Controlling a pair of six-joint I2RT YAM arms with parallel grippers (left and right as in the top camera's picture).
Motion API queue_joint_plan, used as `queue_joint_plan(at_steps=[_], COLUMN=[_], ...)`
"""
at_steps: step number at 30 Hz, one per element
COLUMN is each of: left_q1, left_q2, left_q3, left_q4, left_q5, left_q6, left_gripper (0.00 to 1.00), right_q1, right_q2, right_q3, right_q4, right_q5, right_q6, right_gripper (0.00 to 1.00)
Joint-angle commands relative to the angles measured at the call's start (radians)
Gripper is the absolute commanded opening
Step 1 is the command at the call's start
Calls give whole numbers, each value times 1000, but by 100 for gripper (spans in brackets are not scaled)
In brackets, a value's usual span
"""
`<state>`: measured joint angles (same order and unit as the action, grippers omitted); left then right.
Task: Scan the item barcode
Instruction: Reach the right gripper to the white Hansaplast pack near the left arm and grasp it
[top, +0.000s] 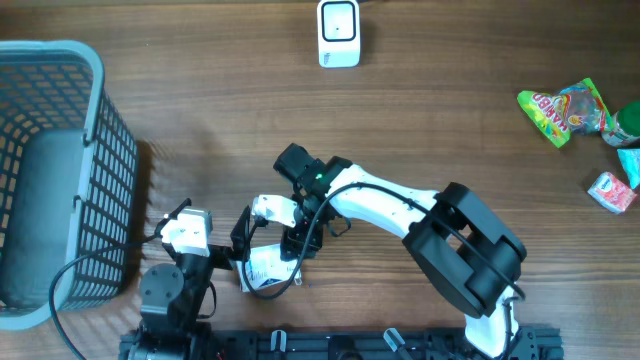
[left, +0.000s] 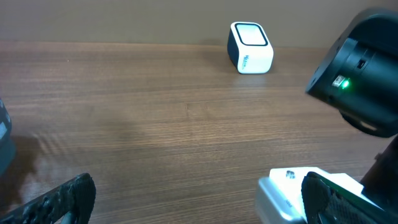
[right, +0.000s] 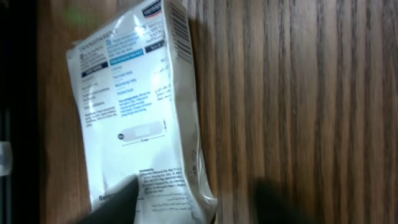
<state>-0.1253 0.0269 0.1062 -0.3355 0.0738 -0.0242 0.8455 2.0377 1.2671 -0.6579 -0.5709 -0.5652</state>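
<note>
Wooden table (top: 200, 120) holds one scanner (top: 338, 33), several packets (top: 265, 270).

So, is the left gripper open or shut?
Open. In the left wrist view the left gripper has its two fingers far apart near the bottom corners, with bare table wood between them.

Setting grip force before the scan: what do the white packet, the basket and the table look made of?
The white packet looks like thin glossy film or coated paper: it creases and shines along its edge. The basket seems moulded plastic, matte grey-blue, with an open grid wall. The table is wood or wood-look laminate: dark straight grain, slight sheen.
</note>
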Motion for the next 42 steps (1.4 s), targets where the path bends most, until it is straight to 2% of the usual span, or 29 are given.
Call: queue_joint_plan(at_steps=[1,4,8,13,15,16,17,18,20,23,27,32,42], left_q1=[-4,-4,-4,-4,-4,-4,-4,-4,-4,-4,-4,-4,-4], left_q2=[-5,-5,-5,-5,-5,-5,-5,-5,-5,-5,-5,-5,-5], left_q3=[-4,-4,-4,-4,-4,-4,-4,-4,-4,-4,-4,-4,-4], left_q4=[4,4,4,4,4,4,4,4,4,4,4,4,4], left_q5=[8,8,8,8,8,8,8,8,8,8,8,8,8], left_q6=[-10,-10,-10,-10,-10,-10,-10,-10,-10,-10,-10,-10,-10], left_gripper=[100,100,100,100,100,100,100,100,100,100,100,100,100], right_q1=[-1,-14,-107,-305,-359,-366,-366,-365,-365,-360,-303,-166,-153], right_q2=[42,42,36,-23,-24,-26,-26,-26,-26,-27,-26,-26,-14], right_q3=[0,3,78,116,116,121,141,173,276,329,321,307,180], right_q4=[-2,-2,-89,-153,-154,-155,-169,-201,-290,-304,-301,-246,-135], right_q5=[-11,29,135,160,156,152,153,153,153,153,158,400,417], right_q6=[-13,15,77,79,106,130,152,161,216,288,312,332,332], right_gripper=[15,6,5,6,12,34,80,100,100,100,100,100,100])
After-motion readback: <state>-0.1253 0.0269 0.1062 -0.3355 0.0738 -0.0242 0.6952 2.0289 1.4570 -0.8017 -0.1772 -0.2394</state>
